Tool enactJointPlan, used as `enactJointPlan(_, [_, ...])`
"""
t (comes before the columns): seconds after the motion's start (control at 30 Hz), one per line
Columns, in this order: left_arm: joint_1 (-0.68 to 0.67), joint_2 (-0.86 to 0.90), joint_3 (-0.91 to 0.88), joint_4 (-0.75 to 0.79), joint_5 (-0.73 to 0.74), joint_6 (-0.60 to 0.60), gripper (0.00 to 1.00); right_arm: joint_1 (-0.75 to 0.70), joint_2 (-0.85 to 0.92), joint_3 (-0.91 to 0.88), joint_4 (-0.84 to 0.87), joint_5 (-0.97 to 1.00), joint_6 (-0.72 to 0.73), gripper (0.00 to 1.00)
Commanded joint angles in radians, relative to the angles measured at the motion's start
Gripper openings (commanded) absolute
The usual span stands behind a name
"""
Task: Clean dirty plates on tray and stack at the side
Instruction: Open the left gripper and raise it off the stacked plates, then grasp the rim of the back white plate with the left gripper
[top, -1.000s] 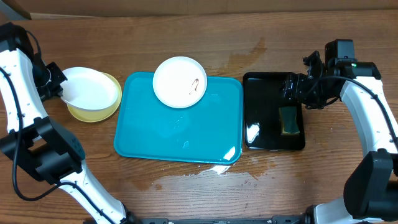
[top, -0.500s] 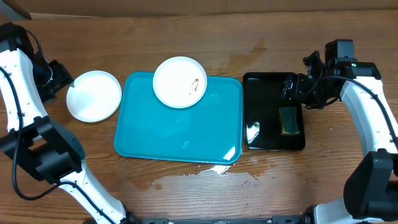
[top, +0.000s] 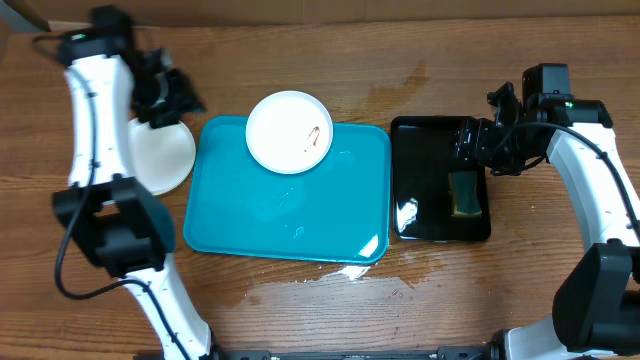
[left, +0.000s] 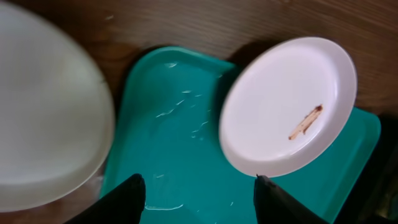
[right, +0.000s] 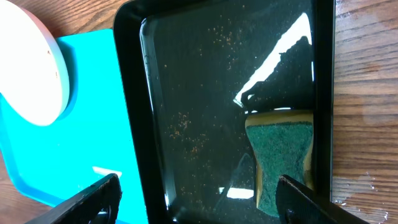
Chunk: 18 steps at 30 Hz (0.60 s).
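- The smeared plate (top: 289, 131) is located at the upper edge of the tray (top: 260, 212), with its rim overhanging toward the top of the frame.
- The left gripper (left: 198, 186) is held released and empty above the tray; the right gripper (right: 199, 193) — also released — is positioned over the black tray (right: 186, 93).
- The plate is judged light, rigid and slippery; the overhanging rim is recommended for grasping.

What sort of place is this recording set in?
Probably a staged dishwashing station on a wooden table: a blue tray bearing a smeared plate, and a black tray holding a sponge.
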Motion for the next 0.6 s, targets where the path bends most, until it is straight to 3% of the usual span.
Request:
enactJointPlan(0.0, [-0.109,0.015,0.011,0.048,-0.114,0.029,0.57,0.002,0.013,-0.005,0.003,0.001,-0.005,0.80])
enactJointPlan(0.17, [-0.235,0.026,0.008,0.151,-0.225,0.128,0.58,0.031,0.015,-0.005,0.009,0.002,-0.006,0.80])
enactJointPlan(0.3, [-0.283,0.046,0.007,0.190,-0.328,0.135,0.64,0.058,0.016,-0.005,0.022,0.002,-0.007,0.80])
enactJointPlan(0.57, [-0.272,0.138,0.007,0.183,-0.320,0.188,0.60,0.078,0.016,-0.005,0.031,0.021,-0.006,0.80])
